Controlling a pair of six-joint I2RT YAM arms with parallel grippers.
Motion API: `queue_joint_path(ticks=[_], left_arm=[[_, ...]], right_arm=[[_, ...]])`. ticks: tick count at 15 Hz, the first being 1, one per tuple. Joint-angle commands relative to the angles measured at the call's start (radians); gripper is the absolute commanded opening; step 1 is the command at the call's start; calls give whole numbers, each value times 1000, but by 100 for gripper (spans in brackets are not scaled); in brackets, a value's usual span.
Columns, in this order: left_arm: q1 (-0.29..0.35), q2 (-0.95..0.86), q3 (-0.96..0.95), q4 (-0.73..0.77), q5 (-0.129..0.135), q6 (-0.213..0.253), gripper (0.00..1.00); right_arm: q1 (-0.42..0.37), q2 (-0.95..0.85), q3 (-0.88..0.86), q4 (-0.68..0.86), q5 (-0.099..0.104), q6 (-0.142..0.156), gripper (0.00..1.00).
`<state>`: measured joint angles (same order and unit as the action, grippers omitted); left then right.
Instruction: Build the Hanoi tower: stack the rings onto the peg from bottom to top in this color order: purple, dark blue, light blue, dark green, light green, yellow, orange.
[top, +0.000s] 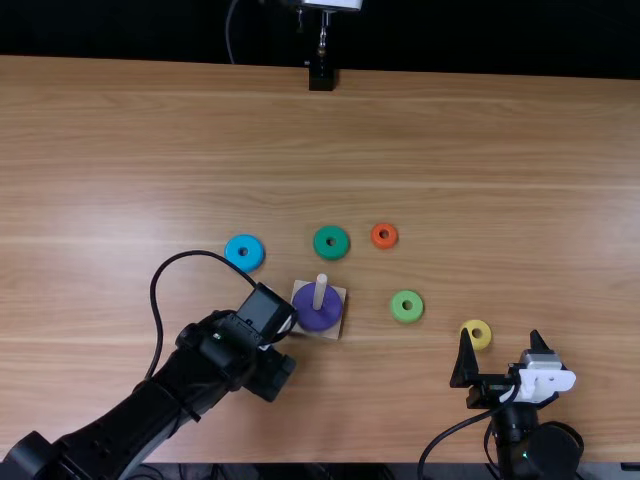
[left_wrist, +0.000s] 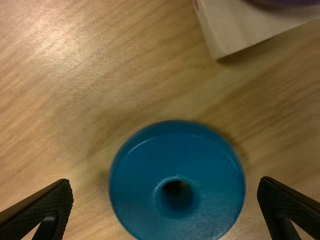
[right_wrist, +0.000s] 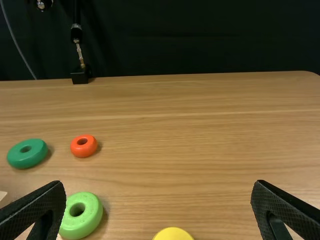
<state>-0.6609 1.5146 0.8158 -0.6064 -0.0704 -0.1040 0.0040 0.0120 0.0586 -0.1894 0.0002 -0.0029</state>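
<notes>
My left gripper hangs low beside the wooden base, whose upright peg carries the purple ring. In the left wrist view the open left gripper has a dark blue ring between its spread fingers. Light blue, dark green, light green and orange rings lie around the base. The yellow ring lies close to my open right gripper. From the right wrist, that gripper holds nothing; the light green ring is near one finger.
A black stand stands at the table's far edge. A black cable loops beside the left arm. The wooden table stretches behind the rings.
</notes>
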Motion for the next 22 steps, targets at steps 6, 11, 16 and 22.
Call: queue_joint_path(ticks=[6,11,16,22], left_arm=[[-19,41,-21,1,4,5,100],[-19,61,-18,1,4,5,100],[-22,61,-21,3,4,5,13],[-9,29,56,-34,-5,-30,0]], right_arm=[[-2,-12,-42,-64,11,-6,100],[-2,-12,-42,-64,11,-6,100],[-2,-12,-42,-64,11,-6,100],[-2,-12,-42,-64,11,-6,100]])
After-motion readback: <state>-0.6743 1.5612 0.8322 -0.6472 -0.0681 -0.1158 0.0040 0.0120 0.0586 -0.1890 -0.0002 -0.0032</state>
